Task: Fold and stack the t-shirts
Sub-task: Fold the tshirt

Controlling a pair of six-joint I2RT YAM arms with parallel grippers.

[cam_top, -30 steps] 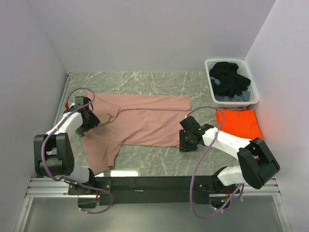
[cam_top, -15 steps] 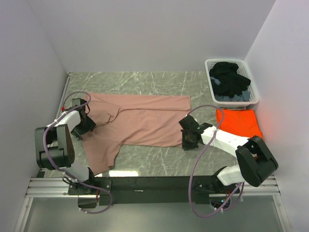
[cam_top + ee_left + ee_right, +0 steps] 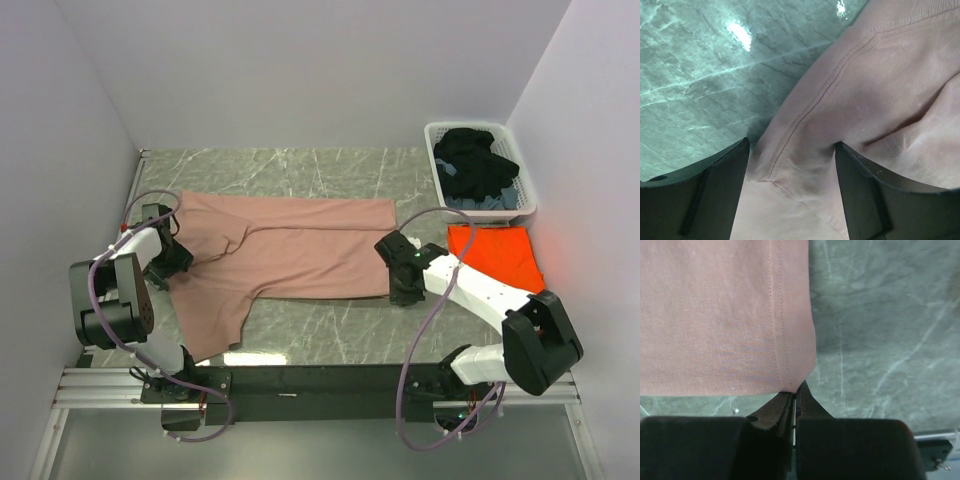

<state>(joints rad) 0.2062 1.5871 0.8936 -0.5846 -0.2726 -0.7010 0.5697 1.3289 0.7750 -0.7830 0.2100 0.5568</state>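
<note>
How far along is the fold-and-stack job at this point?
Done: the orange tee looks folded, lying flat beside the basket. In hand: the pink tee is spread out; the right gripper is shut on its hem corner, the left gripper open over its sleeve seam. Remaining: folding the pink tee and stacking it.

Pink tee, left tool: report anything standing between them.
Nothing visible does. The left tool hangs open right over the pink tee, a seamed fold of its cloth lying bare between the two fingers; only marble table shows beside it.
</note>
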